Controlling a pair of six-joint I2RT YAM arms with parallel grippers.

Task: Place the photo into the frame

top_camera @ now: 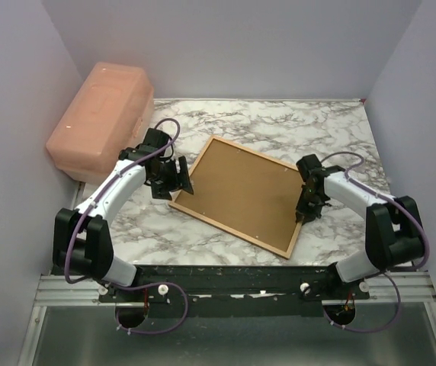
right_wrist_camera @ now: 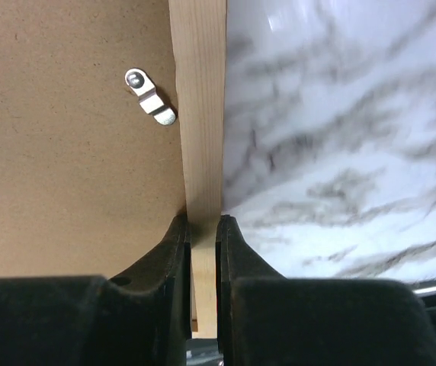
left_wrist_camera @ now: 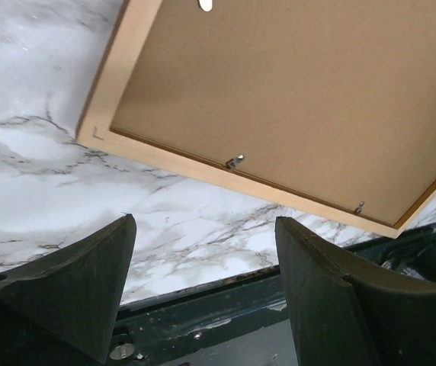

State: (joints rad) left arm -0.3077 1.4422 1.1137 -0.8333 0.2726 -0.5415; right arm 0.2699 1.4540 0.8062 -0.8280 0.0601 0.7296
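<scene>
On the marble desk (top_camera: 279,122), between pale lilac walls (top_camera: 226,46), the frame (top_camera: 229,230) lies back-up, its brown backing board (top_camera: 239,194) showing. Right jaws are clamped on its right rail; left jaws stand apart near its left corner, holding nothing.

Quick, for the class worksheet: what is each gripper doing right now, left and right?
Left gripper: open, holding nothing.
Right gripper: closed on the edge of the frame.

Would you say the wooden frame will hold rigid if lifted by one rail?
Probably rigid: the frame has wooden rails and a clipped-in backing board. Likely light, being thin. The right tool pinches only one narrow rail, so the far side may sag or pivot.
</scene>
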